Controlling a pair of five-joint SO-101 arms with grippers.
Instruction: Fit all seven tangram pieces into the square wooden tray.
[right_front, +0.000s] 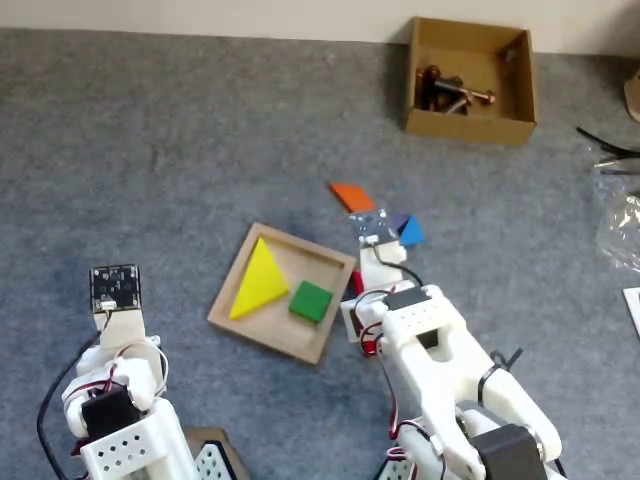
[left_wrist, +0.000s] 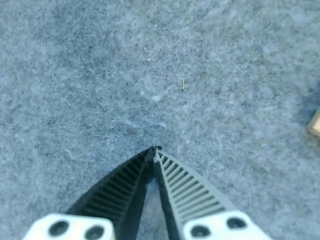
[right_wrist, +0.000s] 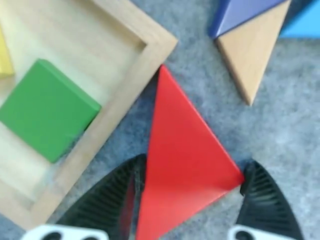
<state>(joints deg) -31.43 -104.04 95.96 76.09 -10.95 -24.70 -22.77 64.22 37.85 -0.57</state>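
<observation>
The square wooden tray (right_front: 322, 340) lies mid-table and holds a yellow triangle (right_front: 257, 280) and a green square (right_front: 311, 301). Just off its right rim (right_wrist: 125, 95), a red triangle (right_wrist: 185, 150) lies on the carpet with my right gripper (right_wrist: 196, 162) shut on it, one finger against each side. Beyond it lie a plain wood triangle (right_wrist: 250, 55), a purple piece (right_front: 398, 222) and a blue triangle (right_front: 410, 232). An orange piece (right_front: 350, 196) sits farther back. My left gripper (left_wrist: 156, 150) is shut on nothing, over bare carpet at the front left.
A cardboard box (right_front: 468, 118) with metal parts stands at the back right. Black cables (right_front: 605, 150) and a clear plastic bag (right_front: 622, 230) lie at the right edge. Grey carpet covers the table, with open room at the left and back left.
</observation>
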